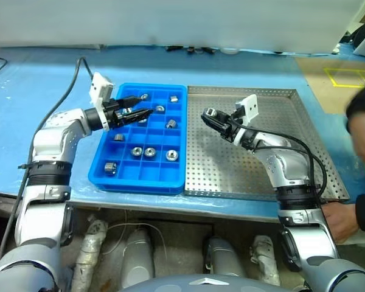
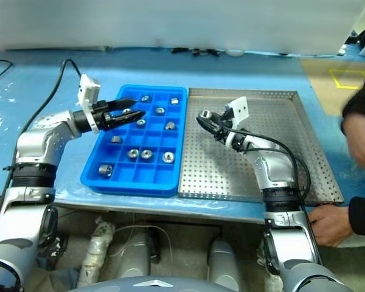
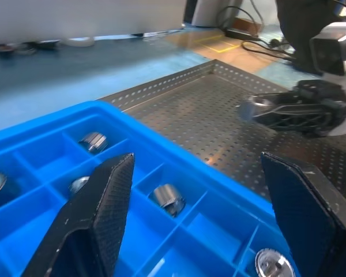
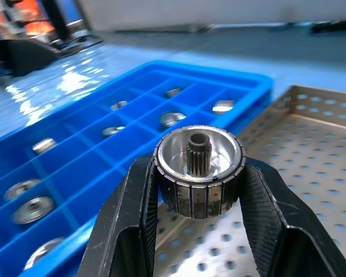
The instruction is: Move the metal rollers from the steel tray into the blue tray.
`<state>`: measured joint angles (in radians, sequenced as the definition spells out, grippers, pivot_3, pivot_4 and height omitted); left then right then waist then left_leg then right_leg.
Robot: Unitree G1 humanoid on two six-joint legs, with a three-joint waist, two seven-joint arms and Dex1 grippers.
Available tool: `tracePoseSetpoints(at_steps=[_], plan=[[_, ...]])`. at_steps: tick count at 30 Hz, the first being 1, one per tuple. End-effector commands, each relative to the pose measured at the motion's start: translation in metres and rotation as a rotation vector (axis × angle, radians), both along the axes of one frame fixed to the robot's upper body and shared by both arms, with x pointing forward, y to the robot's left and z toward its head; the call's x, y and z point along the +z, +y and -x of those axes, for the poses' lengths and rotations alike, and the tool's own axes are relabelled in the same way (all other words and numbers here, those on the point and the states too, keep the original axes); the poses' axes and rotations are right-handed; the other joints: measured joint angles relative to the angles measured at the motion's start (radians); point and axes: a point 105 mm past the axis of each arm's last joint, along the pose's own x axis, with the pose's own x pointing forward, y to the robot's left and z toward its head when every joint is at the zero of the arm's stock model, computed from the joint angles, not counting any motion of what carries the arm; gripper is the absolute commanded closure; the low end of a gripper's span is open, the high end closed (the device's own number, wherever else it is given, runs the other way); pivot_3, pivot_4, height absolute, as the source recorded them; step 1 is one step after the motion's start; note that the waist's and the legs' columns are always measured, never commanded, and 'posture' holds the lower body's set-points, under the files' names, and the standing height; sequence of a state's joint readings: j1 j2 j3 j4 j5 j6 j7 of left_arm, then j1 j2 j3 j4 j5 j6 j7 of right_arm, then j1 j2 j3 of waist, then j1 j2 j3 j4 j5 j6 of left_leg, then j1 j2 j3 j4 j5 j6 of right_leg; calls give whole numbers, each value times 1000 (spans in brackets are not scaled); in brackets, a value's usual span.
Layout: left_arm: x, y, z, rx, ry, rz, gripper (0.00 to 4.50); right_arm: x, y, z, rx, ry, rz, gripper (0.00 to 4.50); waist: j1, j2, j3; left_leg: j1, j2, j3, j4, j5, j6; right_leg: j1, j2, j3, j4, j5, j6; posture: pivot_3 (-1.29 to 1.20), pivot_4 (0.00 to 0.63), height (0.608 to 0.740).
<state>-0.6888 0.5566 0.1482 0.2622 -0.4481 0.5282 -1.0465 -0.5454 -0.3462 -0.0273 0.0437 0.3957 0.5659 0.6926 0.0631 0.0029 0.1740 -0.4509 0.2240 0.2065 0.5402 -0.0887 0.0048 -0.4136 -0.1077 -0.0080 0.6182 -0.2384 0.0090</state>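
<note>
I'm holding a metal roller point(image 4: 199, 171) clamped in my right gripper point(image 1: 210, 116) above the steel tray point(image 1: 292, 176); the blue tray point(image 1: 106, 174) is lying at nine o'clock, left gripper point(image 1: 138, 107) spread empty above it.

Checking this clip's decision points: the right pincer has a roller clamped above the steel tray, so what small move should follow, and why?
Probably carry it left over the blue tray to an empty compartment. The right pincer is shut on a metal roller held above the steel tray, short of the blue rim. The left pincer hangs open over the tray's far cells, so a nearer free cell looks safer.
</note>
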Motion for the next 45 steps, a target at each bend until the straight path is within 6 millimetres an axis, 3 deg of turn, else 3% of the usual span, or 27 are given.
tracePoseSetpoints(at_steps=[1, 6, 14, 23, 35, 45], plan=[[14, 17, 11, 63, -53, 6, 790, 14, 13, 25, 134, -12, 0, 2830, 9, 0, 0, 0, 0, 0, -1, 0, 0, -1, 0, 0, 0, 0, 0, -39, 150, 740], [11, 33, 20, 137, -41, 2, 790, 12, 28, 50, 242, 43, -5, 2830, 29, 0, 0, -2, 0, 0, -5, 2, -3, -5, 0, 1, 0, 0, 1, 16, 150, 740], [9, 33, 29, 155, -31, -6, 790, 6, 52, 72, 355, 136, -44, 2830, 44, 0, 0, 0, -1, -1, -6, 4, -6, -5, 0, 1, 2, 0, 1, 57, 150, 740], [8, 32, 31, 150, -13, -30, 790, -4, 54, 90, 427, 204, -11, 2830, 49, 0, 0, 0, -1, -3, -6, 6, -10, -6, 0, 2, 4, -1, 2, 57, 150, 740], [9, 19, 26, 105, -4, -49, 790, -8, 55, 95, 444, 224, -6, 2830, 59, 0, 0, 0, -1, -3, -6, 9, -14, -5, 0, 3, 6, 0, 2, 15, 150, 740], [10, 6, 15, 64, -13, -32, 790, -9, 49, 87, 381, 201, 14, 2830, 59, -1, 0, 0, -1, -3, -5, 9, -15, -5, 1, 3, 7, 0, 3, -31, 150, 740]])
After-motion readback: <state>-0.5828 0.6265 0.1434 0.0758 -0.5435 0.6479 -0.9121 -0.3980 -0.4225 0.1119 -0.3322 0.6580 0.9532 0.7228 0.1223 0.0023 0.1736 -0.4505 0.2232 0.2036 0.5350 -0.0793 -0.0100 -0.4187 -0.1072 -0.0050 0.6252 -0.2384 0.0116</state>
